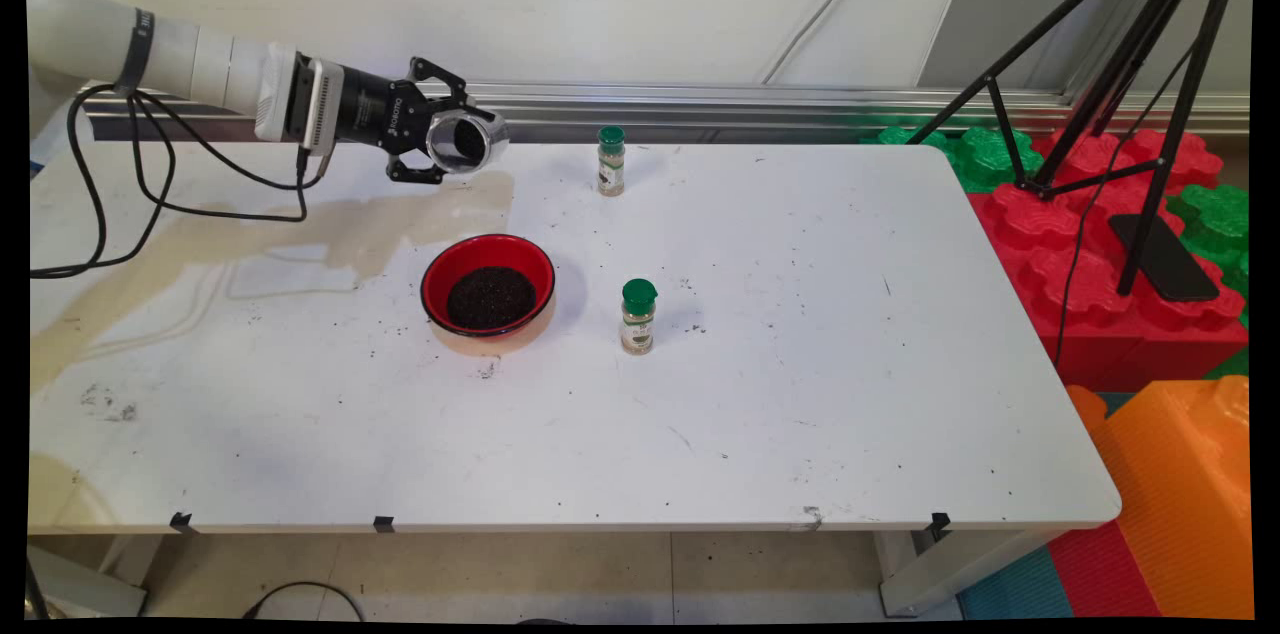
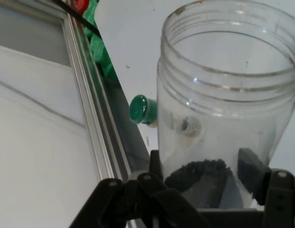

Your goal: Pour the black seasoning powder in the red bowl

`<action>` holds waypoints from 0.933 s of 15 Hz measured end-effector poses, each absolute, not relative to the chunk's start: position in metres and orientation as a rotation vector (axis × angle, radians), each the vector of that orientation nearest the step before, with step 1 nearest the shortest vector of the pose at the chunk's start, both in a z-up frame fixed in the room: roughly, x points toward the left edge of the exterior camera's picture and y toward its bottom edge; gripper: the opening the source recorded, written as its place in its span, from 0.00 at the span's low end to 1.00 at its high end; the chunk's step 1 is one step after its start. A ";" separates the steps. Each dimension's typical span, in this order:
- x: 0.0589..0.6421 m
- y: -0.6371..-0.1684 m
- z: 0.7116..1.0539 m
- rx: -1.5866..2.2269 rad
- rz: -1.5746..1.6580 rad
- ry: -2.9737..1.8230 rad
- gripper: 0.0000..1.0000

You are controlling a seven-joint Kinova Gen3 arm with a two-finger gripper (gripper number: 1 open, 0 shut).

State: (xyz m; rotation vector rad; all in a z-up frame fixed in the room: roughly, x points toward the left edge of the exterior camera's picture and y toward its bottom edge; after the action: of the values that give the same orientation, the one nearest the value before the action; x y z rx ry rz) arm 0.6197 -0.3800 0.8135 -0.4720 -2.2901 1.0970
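A clear jar is clamped sideways in the gripper, mouth toward the table's right edge. The red bowl of dark grains is seen below it, nearer the front edge.

Bright, even light; soft shadows

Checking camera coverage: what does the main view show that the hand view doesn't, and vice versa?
Main view only: the red bowl of dark grains and the nearer green-capped spice jar.
Hand view only: nothing more, just a closer look at the clear jar.
Both: the gripper shut on the clear jar, held tipped sideways, the dark grains left in it, the far spice jar by the wall, and part of the tripod and coloured blocks.
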 end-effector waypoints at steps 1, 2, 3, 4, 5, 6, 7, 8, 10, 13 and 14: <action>0.620 -0.380 0.813 -0.490 1.108 -2.290 0.00; 0.620 -0.379 0.813 -0.521 1.126 -2.291 0.00; 0.619 -0.379 0.812 -0.548 1.141 -2.292 0.00; 0.619 -0.379 0.811 -0.580 1.159 -2.293 0.00; 0.618 -0.379 0.810 -0.608 1.173 -2.293 0.00; 0.616 -0.378 0.809 -0.644 1.192 -2.294 0.00; 0.615 -0.378 0.808 -0.675 1.207 -2.295 0.00; 0.614 -0.378 0.807 -0.698 1.218 -2.295 0.00; 0.611 -0.378 0.804 -0.755 1.246 -2.297 0.00; 0.607 -0.379 0.800 -0.834 1.278 -2.298 0.00; 0.605 -0.379 0.798 -0.859 1.289 -2.297 0.00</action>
State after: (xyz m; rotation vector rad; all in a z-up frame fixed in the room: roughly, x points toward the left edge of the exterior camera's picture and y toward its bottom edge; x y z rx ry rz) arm 0.6054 -0.3790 0.7980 -0.8594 -2.2969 1.2885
